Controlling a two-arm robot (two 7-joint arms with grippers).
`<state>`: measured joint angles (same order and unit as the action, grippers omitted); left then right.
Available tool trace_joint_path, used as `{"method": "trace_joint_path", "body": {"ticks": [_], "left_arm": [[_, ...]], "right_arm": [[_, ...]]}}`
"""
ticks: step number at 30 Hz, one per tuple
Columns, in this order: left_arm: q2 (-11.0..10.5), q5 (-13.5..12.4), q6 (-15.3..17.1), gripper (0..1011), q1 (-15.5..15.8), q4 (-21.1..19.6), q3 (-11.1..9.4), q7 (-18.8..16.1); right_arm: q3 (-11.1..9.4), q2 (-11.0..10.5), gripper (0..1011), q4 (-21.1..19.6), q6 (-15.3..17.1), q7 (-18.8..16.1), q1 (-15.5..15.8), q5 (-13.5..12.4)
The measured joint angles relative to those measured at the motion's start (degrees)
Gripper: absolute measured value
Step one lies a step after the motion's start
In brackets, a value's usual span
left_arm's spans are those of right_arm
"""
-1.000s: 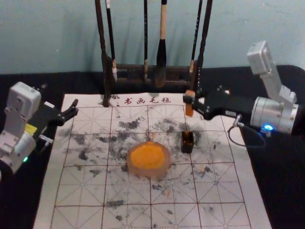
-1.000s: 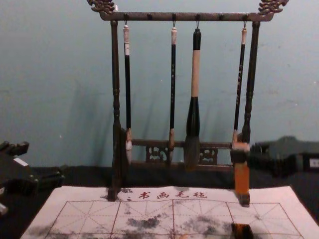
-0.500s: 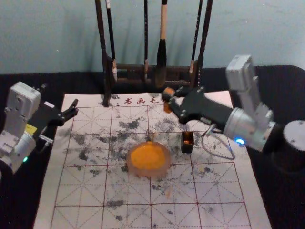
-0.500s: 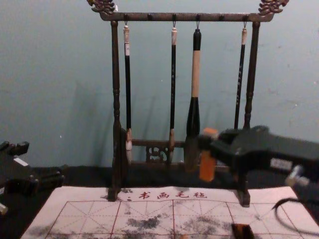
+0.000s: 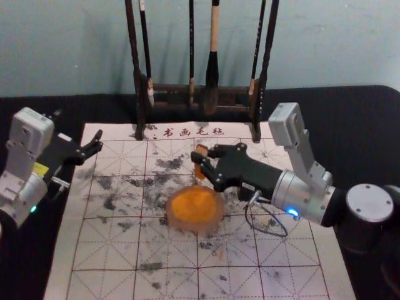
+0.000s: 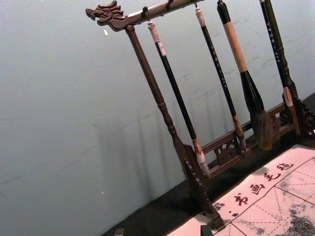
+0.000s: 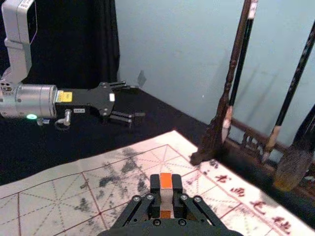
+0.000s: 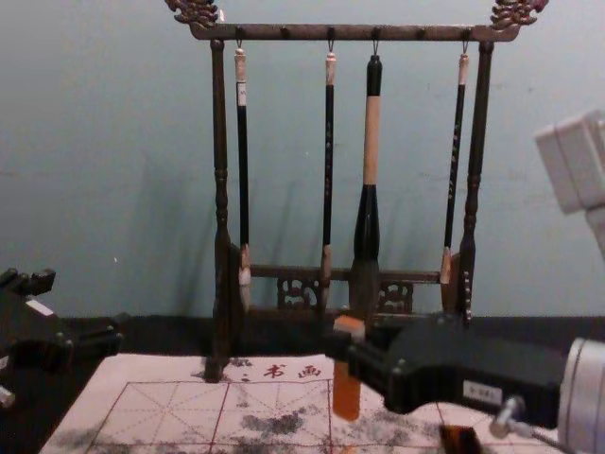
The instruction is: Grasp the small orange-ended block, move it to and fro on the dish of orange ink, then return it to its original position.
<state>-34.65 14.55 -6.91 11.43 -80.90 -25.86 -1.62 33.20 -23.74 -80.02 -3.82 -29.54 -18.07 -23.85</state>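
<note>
right gripper (image 5: 200, 155) holds block (image 5: 199, 171) up near the dish (image 5: 216, 220), left gripper (image 5: 79, 128) well apart.

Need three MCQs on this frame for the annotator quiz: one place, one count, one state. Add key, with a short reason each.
1. Where is the orange-ended block?
A) Lying in the ink dish
B) Between the fingers of the right gripper
C) Hanging on the rack

2. How many brushes hang from the rack?
A) Two
B) Six
C) Four

3. How do the left gripper's fingers stand?
A) Open, holding nothing
B) Shut on a brush
C) Shut on the ink dish

Key:
1: B, the right wrist view shows a finger against each side of the block.
2: C, the chest view shows four, each on its own loop from the top bar.
3: A, the right wrist view shows them spread with nothing between.
</note>
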Motion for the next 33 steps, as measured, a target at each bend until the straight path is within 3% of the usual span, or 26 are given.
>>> {"method": "trace_joint_path", "body": {"ticks": [15, 33], "left_arm": [[0.0, 0.0, 0.0, 1001, 0.0, 0.0, 0.0, 0.0], [0.0, 0.0, 0.0, 1001, 0.0, 0.0, 0.0, 0.0]], "right_arm": [[-0.9, 2.1, 107, 0.4, 3.0, 0.3, 2.8, 1.0], [-1.6, 4.4, 108, 3.1, 4.9, 1.0, 2.6, 3.3]]}}
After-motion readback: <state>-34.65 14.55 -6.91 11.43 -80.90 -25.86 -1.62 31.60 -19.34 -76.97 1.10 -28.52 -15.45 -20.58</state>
